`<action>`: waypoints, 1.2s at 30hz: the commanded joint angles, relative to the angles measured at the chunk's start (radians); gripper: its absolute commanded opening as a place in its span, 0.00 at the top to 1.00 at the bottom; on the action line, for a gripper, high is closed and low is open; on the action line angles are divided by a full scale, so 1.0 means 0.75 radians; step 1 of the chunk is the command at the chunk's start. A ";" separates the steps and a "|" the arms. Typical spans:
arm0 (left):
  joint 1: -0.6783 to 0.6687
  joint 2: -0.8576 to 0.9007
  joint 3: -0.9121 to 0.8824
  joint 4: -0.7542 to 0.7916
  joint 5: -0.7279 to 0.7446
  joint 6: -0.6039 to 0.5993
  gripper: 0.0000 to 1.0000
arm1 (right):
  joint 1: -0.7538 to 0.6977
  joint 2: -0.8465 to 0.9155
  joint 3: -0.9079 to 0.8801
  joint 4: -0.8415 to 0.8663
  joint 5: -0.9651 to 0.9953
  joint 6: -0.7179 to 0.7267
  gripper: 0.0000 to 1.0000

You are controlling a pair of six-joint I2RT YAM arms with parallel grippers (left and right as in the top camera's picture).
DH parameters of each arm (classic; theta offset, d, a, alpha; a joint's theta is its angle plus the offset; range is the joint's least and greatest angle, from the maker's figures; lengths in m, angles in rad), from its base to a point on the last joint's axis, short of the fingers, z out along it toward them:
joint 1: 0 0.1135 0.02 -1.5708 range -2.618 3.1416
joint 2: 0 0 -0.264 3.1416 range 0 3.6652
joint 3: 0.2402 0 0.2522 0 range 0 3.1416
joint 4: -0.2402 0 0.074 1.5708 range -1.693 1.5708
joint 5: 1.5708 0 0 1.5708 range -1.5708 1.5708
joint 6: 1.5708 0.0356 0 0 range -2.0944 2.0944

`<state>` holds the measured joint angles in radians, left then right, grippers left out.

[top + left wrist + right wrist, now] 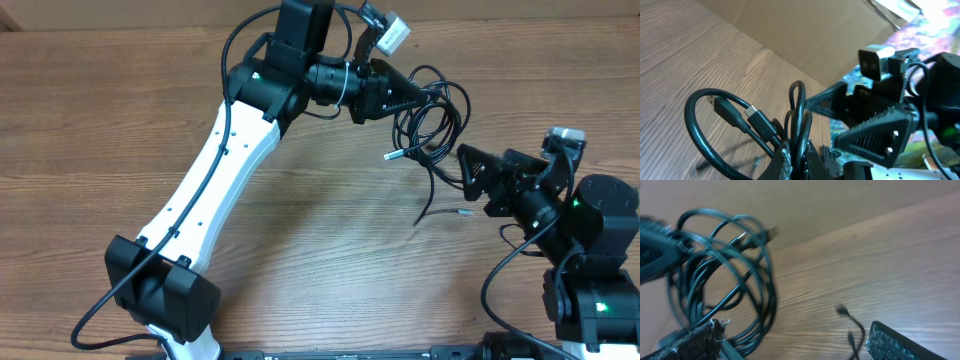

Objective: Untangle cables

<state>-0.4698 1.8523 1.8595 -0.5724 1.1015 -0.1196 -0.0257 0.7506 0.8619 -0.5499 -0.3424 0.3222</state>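
The cables point(437, 112) are a tangled bundle of thin black loops held up at the back middle of the table. My left gripper point(416, 93) is shut on several strands of it. In the left wrist view the strands pass between the jaws point(800, 156), and a loop with a plug point(735, 114) hangs to the left. My right gripper point(466, 163) is open just right of and below the bundle. In the right wrist view its fingers point(795, 345) are spread wide, with the loops point(742, 275) by the left finger. A loose cable end point(844, 312) lies between the fingers on the table.
The wooden table point(120, 110) carries the trailing cable ends point(440, 212) in front of the bundle. A light-tipped plug point(393, 155) hangs off the bundle's left side. A cardboard wall point(805, 35) stands behind the table.
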 commanded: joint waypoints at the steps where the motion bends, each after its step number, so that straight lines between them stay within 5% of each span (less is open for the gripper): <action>1: -0.003 -0.047 0.031 0.033 0.127 0.049 0.96 | -0.004 -0.011 0.002 0.023 -0.202 -0.098 0.10; 13: -0.012 -0.047 0.031 0.073 0.243 0.036 0.96 | -0.004 0.044 0.002 0.058 -0.264 -0.124 0.16; 23: -0.020 -0.047 0.031 0.081 0.355 0.037 0.96 | -0.004 0.196 0.002 0.170 -0.322 -0.116 0.32; 26: -0.048 -0.047 0.031 0.081 0.370 0.045 0.96 | -0.004 0.224 0.002 0.241 -0.398 -0.116 0.44; 32: -0.079 -0.047 0.031 0.082 0.349 0.051 0.96 | -0.004 0.229 0.002 0.263 -0.434 -0.117 0.94; 36: -0.064 -0.047 0.031 0.082 0.312 0.050 0.96 | -0.004 0.229 0.002 0.229 -0.434 -0.117 0.96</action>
<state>-0.5240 1.8523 1.8595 -0.5121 1.3193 -0.1001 -0.0257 0.9226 0.8619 -0.3695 -0.6559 0.2348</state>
